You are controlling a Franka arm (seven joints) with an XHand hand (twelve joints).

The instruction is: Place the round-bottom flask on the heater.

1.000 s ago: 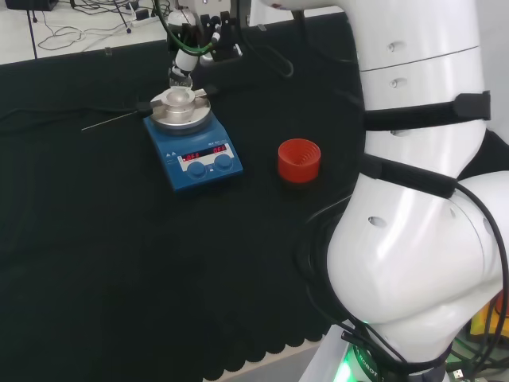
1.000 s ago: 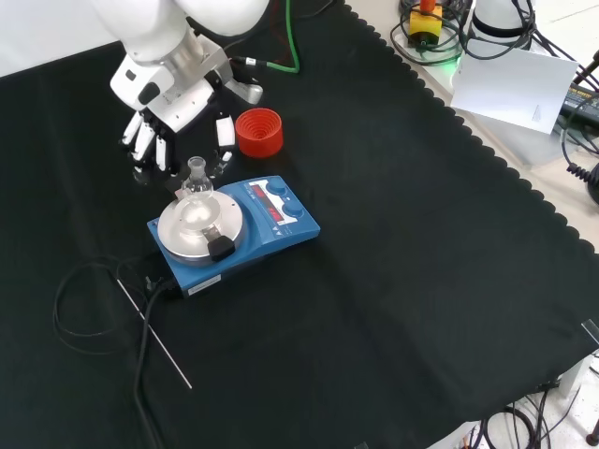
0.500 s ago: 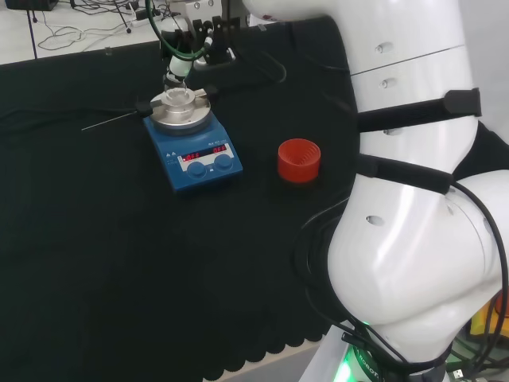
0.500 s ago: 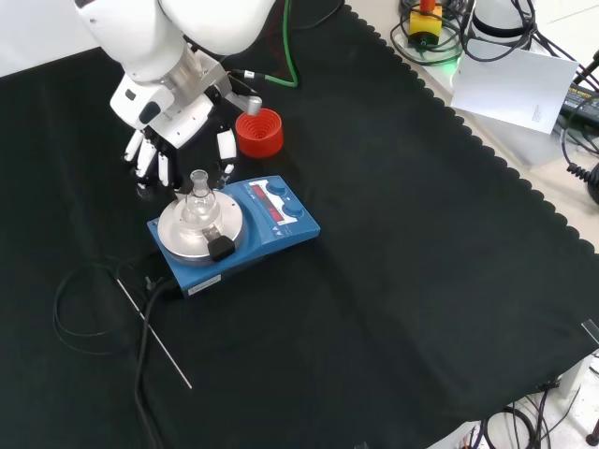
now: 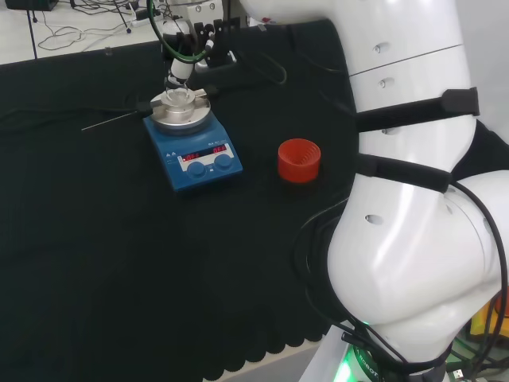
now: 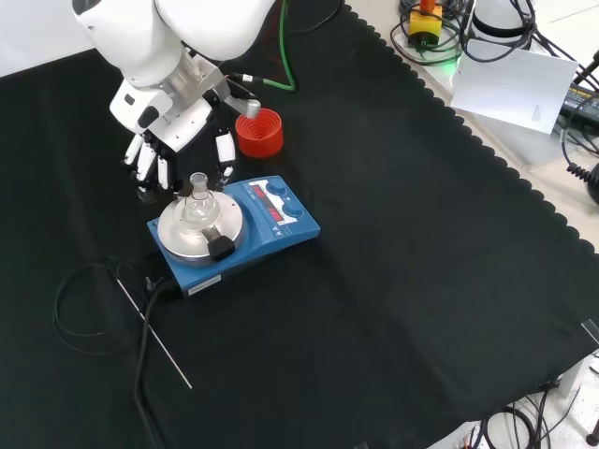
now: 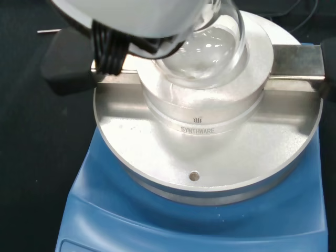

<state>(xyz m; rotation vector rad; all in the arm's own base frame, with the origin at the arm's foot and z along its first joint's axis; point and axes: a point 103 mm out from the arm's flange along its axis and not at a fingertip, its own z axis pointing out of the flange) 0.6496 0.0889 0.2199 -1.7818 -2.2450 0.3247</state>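
The clear round-bottom flask [image 6: 197, 202] stands neck-up in the well of the silver block on the blue heater [image 6: 276, 223]. In the wrist view its bulb [image 7: 210, 50] rests in the block [image 7: 210, 123], under a blurred white part of the hand [image 7: 136, 16]. The hand [image 6: 173, 126] hangs just behind and above the flask, open. Its fingers [image 6: 145, 161] point down on one side of the neck and the thumb on the other, apart from the glass. In the head view the hand [image 5: 180, 67] sits just beyond the flask [image 5: 181, 97] on the heater [image 5: 199, 159].
A red ribbed ring stand [image 6: 259, 131] sits on the cloth close behind the heater, also to the heater's right in the head view [image 5: 299, 160]. A thin metal rod [image 6: 154, 337] and a looped black cable [image 6: 75, 299] lie in front of the heater. White paper [image 6: 515, 89] lies off the cloth.
The flask has settled a little lower into the block and stands straighter. The hand has moved slightly down with it, with its fingers still straight.
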